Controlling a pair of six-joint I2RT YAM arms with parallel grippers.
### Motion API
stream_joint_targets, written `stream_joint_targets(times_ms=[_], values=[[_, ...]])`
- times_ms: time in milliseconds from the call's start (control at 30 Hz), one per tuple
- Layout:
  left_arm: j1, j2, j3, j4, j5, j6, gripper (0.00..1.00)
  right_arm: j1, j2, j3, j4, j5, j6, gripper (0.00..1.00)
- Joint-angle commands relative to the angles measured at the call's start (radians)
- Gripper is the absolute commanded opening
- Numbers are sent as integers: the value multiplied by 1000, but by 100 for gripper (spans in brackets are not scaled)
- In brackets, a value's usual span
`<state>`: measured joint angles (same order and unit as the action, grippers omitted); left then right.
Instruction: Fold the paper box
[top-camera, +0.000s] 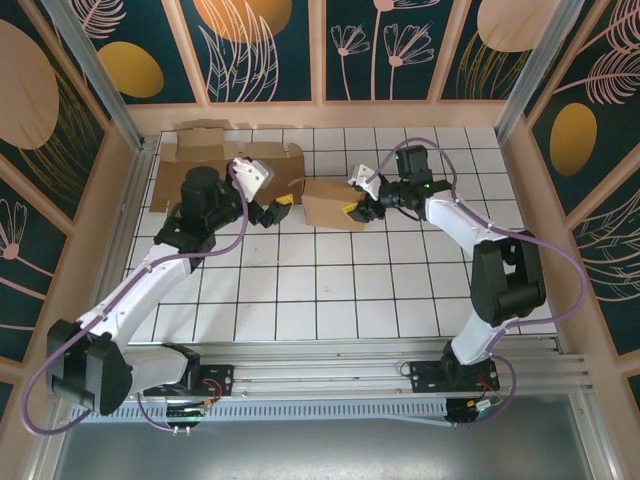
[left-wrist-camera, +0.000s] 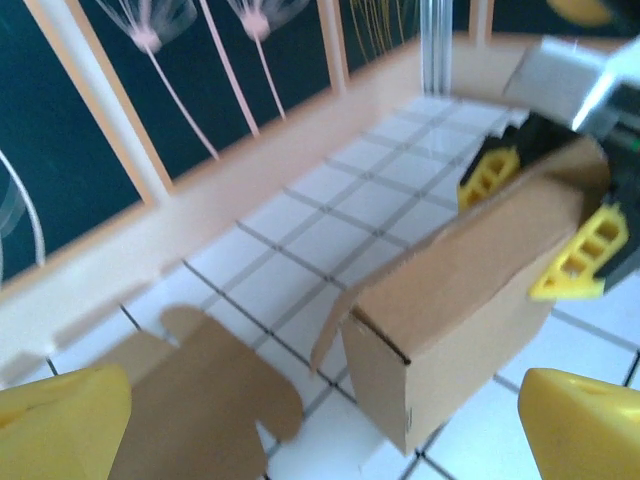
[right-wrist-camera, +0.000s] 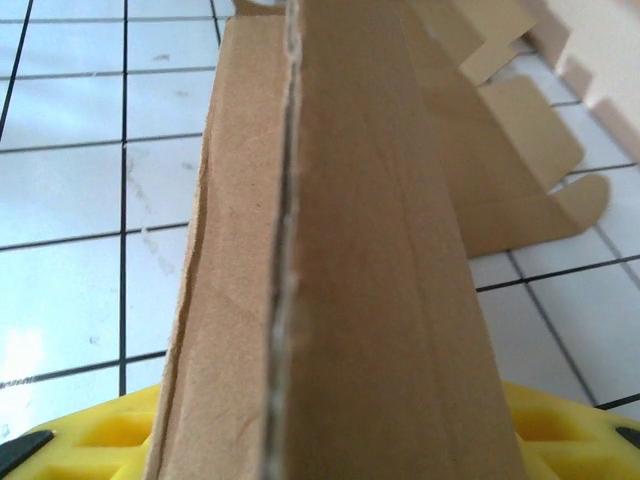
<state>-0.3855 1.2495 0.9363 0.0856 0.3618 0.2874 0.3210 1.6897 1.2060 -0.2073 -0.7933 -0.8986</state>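
While pinching the paper box (top-camera: 333, 205) in right jaws, holds left jaws spread beside it (flat cardboard blanks (top-camera: 200, 150) behind, on bench (top-camera: 300, 290)).

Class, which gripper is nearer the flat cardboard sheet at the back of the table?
Left. The left gripper hangs open beside the flat cardboard sheet; the right gripper, clamped on the folded box, sits farther off, beyond that box.

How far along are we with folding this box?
Done: the paper box already stands as a squared sleeve. In hand: the right jaws clamp its right end, while the left jaws stand open beside its left end. Remaining: an end flap sticks out ajar and looks untucked. A flat cardboard blank lies untouched behind.
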Motion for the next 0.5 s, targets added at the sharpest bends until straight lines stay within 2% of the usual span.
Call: stream_joint_targets(times_ms=[0,100,233,367,467], values=[[0,95,26,-120,40,100,99,5,8,-35,31,-24,-30,56],[2,199,95,-139,101,113,99,5,22,-58,49,-26,-34,56],[10,310,187,-147,110,88,98,6,44,-74,51,-25,-56,56],[13,375,230,-164,118,85,90,5,60,-100,79,-26,-71,58],[14,399,237,-173,121,81,80,5,73,-107,86,-29,-71,60]])
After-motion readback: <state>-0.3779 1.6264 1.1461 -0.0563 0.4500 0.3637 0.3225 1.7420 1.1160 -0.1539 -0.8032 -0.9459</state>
